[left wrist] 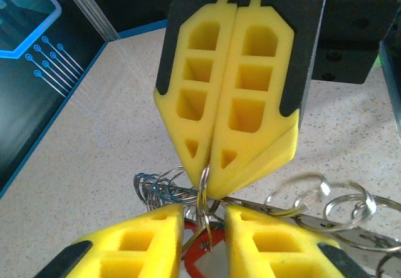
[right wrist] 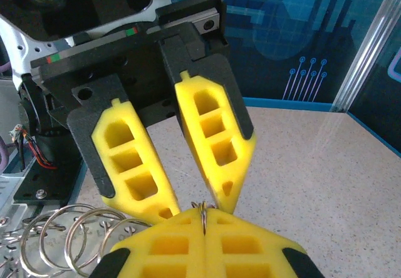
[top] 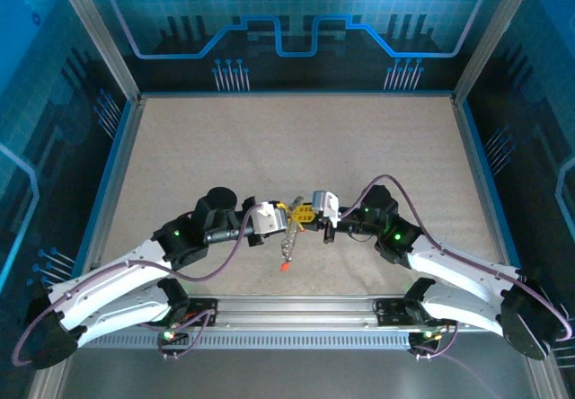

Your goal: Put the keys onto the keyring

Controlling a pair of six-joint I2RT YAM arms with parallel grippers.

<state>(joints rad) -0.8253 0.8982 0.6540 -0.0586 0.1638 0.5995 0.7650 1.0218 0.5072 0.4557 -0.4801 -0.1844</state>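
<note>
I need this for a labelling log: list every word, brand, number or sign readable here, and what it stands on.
No readable text anywhere.
Back wall: circuit lines and a gear drawing, no letters.
Yellow fingers: blank.
Possible faint marks under the metal rings: too blurred to read.

We log this as a robotics lab work cell. A speckled beige table (top: 296,156) is boxed in by aluminium frame posts (top: 94,35). The back wall panel (top: 296,22) is printed with blue circuit traces and a gear graphic. A left arm (top: 117,282) and a right arm (top: 458,269), white and black, stand on a metal rail (top: 296,309) along the table's near edge. Purple cables (top: 220,271) loop off them, and green status lights (top: 177,234) are lit.
</note>
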